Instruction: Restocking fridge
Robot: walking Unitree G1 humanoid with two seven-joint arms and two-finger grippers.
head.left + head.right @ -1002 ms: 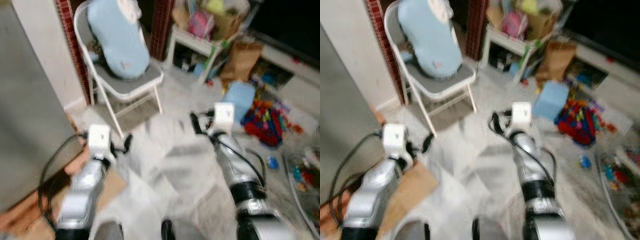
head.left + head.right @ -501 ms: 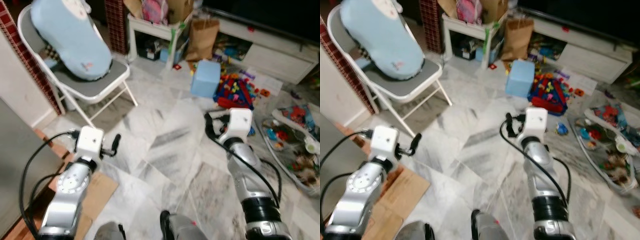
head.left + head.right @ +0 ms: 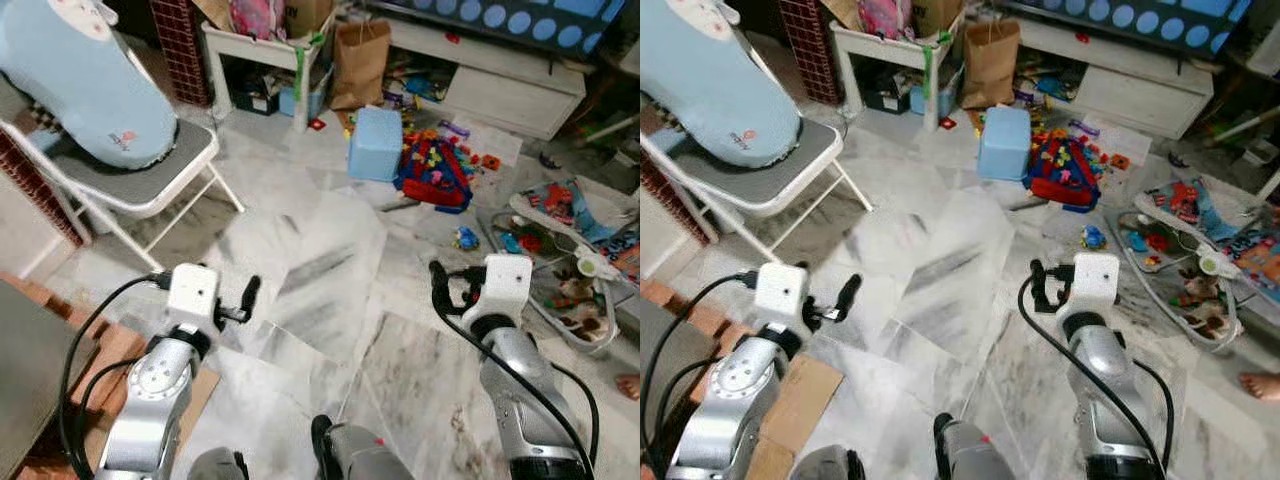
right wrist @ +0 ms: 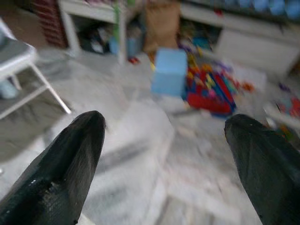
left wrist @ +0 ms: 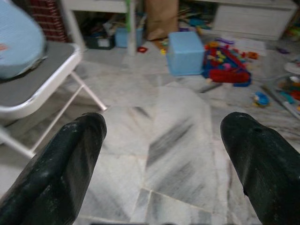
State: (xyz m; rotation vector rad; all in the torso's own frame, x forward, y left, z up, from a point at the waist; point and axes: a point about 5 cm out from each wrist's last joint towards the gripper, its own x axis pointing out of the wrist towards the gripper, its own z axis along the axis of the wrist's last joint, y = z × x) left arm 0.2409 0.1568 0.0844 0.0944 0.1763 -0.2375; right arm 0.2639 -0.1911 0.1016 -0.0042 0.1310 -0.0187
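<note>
Camera swung right; chair (image 3: 120, 190) now cropped.

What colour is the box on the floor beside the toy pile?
Light blue; the box shows best in the left eye view.

**Colours and patterns in a cluttered room**

The floor (image 3: 330, 250) is pale grey marble with darker grey veins. A pale blue cushion (image 3: 85, 85) rests on a folding chair (image 3: 150, 190) with a white frame and grey seat. A light blue box (image 3: 375, 143) sits beside a red, blue and yellow heap of toy blocks (image 3: 435, 170). A brown paper bag (image 3: 360, 65) stands by a white table (image 3: 262, 45). Flat brown cardboard (image 3: 800, 400) lies on the floor. Both arms are silver, with black fingers (image 5: 65, 164).
</note>
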